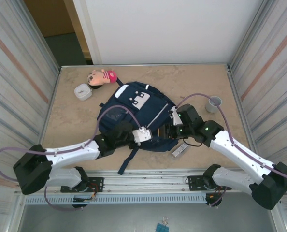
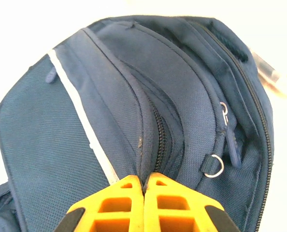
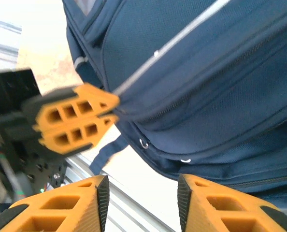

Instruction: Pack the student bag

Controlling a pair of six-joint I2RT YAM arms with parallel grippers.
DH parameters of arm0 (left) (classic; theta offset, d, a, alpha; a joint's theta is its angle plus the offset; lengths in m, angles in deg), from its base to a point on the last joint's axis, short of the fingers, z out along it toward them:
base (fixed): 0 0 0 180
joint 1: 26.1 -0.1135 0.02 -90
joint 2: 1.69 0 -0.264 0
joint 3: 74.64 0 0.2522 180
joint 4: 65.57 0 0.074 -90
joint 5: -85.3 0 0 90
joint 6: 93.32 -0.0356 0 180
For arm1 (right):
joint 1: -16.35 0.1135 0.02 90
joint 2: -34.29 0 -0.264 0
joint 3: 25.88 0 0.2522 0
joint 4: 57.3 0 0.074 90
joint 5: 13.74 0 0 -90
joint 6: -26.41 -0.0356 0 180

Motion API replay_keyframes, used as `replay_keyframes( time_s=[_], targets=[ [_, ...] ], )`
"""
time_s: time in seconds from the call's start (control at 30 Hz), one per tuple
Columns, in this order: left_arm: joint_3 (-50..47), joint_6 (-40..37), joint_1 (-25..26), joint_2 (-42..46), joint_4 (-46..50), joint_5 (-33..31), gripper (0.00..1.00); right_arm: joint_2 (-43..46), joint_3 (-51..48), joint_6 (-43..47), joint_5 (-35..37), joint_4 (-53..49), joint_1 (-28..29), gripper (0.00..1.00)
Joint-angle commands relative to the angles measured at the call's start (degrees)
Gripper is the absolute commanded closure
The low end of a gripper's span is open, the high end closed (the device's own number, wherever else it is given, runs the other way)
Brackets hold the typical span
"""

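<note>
The student bag (image 1: 134,112) lies flat in the middle of the table, navy with a thin white stripe (image 2: 80,111). My left gripper (image 2: 144,181) is shut on a fold of the student bag's fabric right beside the front pocket zipper (image 2: 159,140). From the right wrist view, the left gripper (image 3: 109,110) pinches that fold where the stripe ends on the student bag (image 3: 206,72). My right gripper (image 3: 142,193) stands open over the bag's near side, with nothing between its fingers. In the top view the left gripper (image 1: 153,134) and the right gripper (image 1: 167,131) are close together at the bag's near side.
A plush doll (image 1: 102,76) and a small white container (image 1: 82,91) lie at the back left. A grey cup (image 1: 213,103) stands at the right. A clear flat item (image 1: 180,150) lies by the bag's near right corner. A bag strap (image 1: 127,162) trails toward the table's front edge.
</note>
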State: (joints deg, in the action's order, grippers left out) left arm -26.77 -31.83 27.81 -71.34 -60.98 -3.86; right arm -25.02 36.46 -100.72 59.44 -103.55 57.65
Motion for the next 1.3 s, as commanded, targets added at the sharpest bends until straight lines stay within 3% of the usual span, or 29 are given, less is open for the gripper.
replay_keyframes(
  time_s=[0.0,0.2,0.37,0.5,0.6,0.7,0.73,0.87,0.93,1.03,1.13,1.2,1.27],
  targets=[
    [-0.7,6.8,-2.1,3.4,0.5,6.0,1.0,-0.9,-0.5,-4.8,4.8,-0.7,3.8,0.55],
    [-0.1,9.4,-4.7,5.0,1.5,8.9,1.0,-3.9,-3.2,-11.1,6.0,5.5,6.1,0.47],
    [-0.4,9.8,-5.4,6.3,1.5,8.9,1.0,-3.9,-9.3,-17.8,-0.2,18.5,-1.0,0.34],
    [-0.5,9.7,-5.6,6.7,1.3,8.8,1.0,-5.2,-11.0,-20.1,-3.3,27.3,-4.2,0.31],
    [-0.4,9.4,-5.7,6.2,1.4,9.2,1.0,-7.1,-10.2,-19.4,-6.2,32.1,-5.4,0.39],
    [-0.1,9.1,-5.7,5.7,1.9,9.2,0.99,-8.0,-8.8,-18.4,-7.5,32.9,-5.9,0.74],
    [-0.1,8.9,-5.7,5.7,2.1,9.1,0.91,-8.0,-8.4,-18.0,-7.8,33.1,-6.0,0.81],
    [-0.7,5.9,-5.6,6.5,2.2,7.2,0.37,-7.1,-7.3,-16.7,-9.8,32.8,-6.4,0.95],
    [-1.5,3.6,-5.6,6.9,1.3,5.3,0.23,-6.7,-6.6,-16.1,-10.5,32.0,-6.5,0.96],
    [-2.0,-1.4,-5.6,6.1,-0.2,4.5,0.15,-6.8,-5.2,-15.5,-11.9,30.9,-6.6,0.95],
    [-1.0,-5.0,-5.6,3.3,-0.3,5.9,0.13,-7.0,-4.2,-15.1,-13.2,30.4,-6.6,0.95],
    [0.0,-5.9,-5.6,1.2,-0.3,7.9,0.15,-7.1,-3.5,-14.7,-13.7,29.8,-6.8,0.94],
    [0.2,-5.6,-5.6,-0.7,-1.9,8.7,0.26,-7.1,-2.8,-14.0,-14.3,28.8,-7.0,0.93]
  ],
)
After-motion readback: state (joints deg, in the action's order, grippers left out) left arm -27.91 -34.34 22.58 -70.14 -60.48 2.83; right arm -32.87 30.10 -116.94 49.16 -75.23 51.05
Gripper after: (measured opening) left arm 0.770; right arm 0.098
